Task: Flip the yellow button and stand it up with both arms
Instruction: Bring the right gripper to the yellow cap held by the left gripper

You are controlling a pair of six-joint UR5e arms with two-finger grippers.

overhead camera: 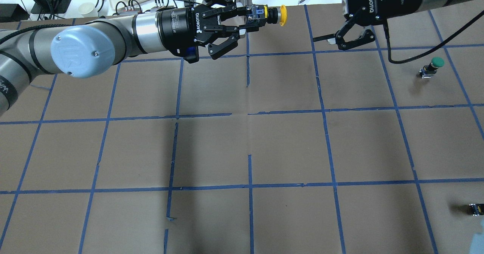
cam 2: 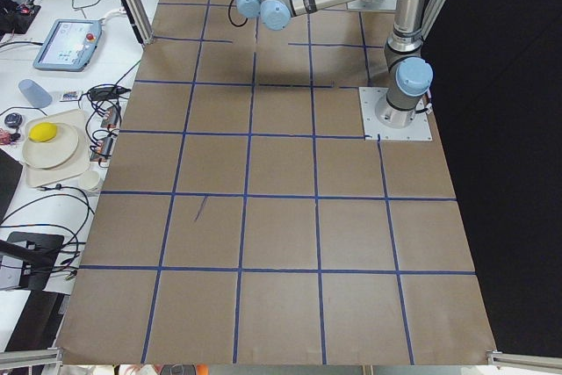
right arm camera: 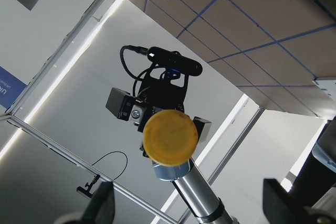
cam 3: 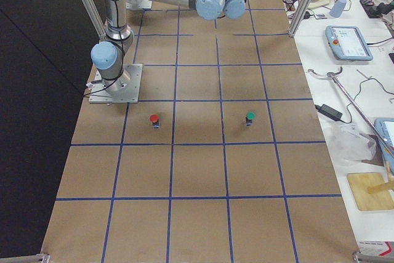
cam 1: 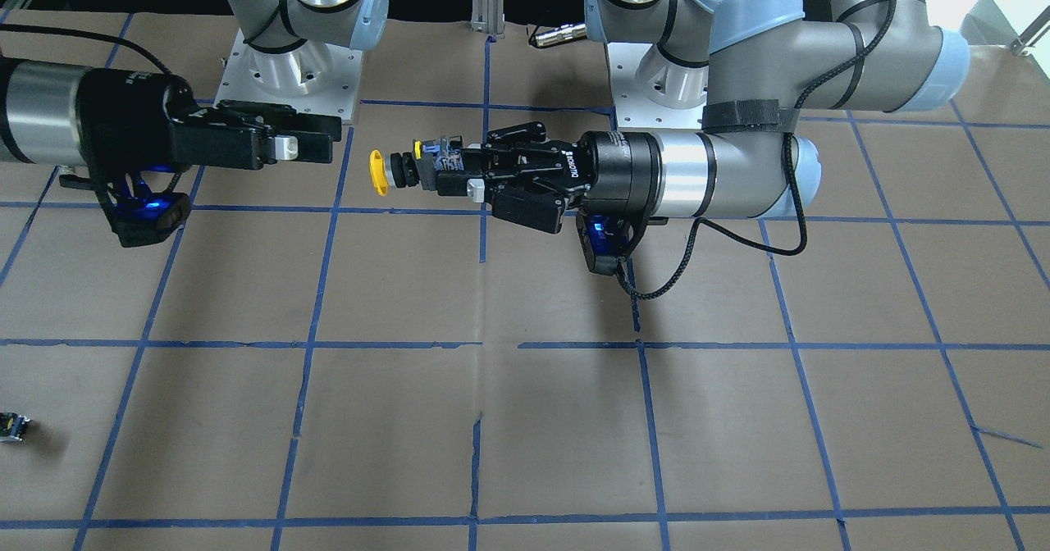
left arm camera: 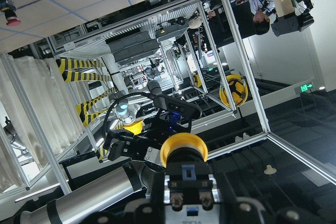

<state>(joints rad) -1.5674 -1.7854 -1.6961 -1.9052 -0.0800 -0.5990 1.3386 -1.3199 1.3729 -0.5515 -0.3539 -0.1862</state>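
My left gripper [overhead camera: 247, 17] is shut on the yellow button [overhead camera: 266, 15] by its black-and-grey body and holds it level above the table. The yellow cap [cam 1: 377, 172] points at my right gripper [cam 1: 316, 137]. The right gripper is open and empty, a short gap away from the cap. In the left wrist view the button [left arm camera: 185, 153] sticks out between the fingers with the right gripper behind it. In the right wrist view the cap [right arm camera: 170, 136] faces the camera, between the widely spread fingers [right arm camera: 102, 205].
A green-capped button [overhead camera: 435, 65] stands on the table at the robot's right, a red-capped one [cam 3: 154, 119] nearer the right arm's base. Blue tape lines grid the brown table.
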